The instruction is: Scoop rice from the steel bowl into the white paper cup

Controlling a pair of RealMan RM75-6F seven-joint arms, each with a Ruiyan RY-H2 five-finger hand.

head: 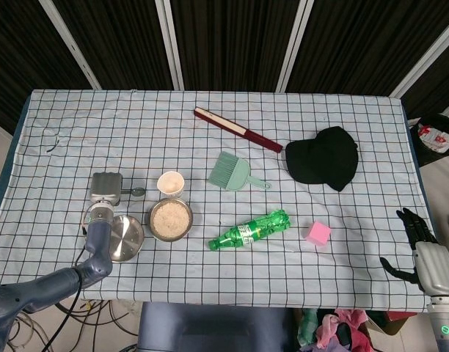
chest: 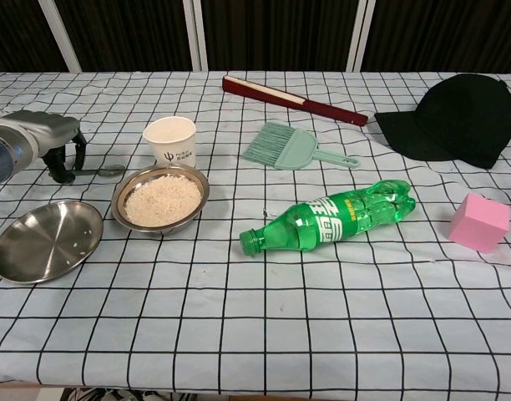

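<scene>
The steel bowl [head: 171, 219] [chest: 161, 199] holds white rice and sits left of centre near the front. Just behind it, the white paper cup [head: 170, 182] [chest: 170, 139] stands upright. A metal spoon [head: 139, 192] [chest: 112, 171] lies flat on the cloth left of the cup, its bowl pointing at the cup. My left hand [head: 106, 187] [chest: 47, 138] is at the spoon's handle end, fingers [chest: 62, 164] curled down around it. My right hand [head: 419, 249] hangs over the table's right edge near the front corner, fingers apart and holding nothing; the chest view does not show it.
A shallow steel dish [head: 125, 237] [chest: 47, 241] with a few grains lies left of the bowl. A green brush [head: 232, 172], red folded fan [head: 237, 130], black cap [head: 323, 156], green bottle [head: 250, 229] and pink cube [head: 319, 233] are spread to the right.
</scene>
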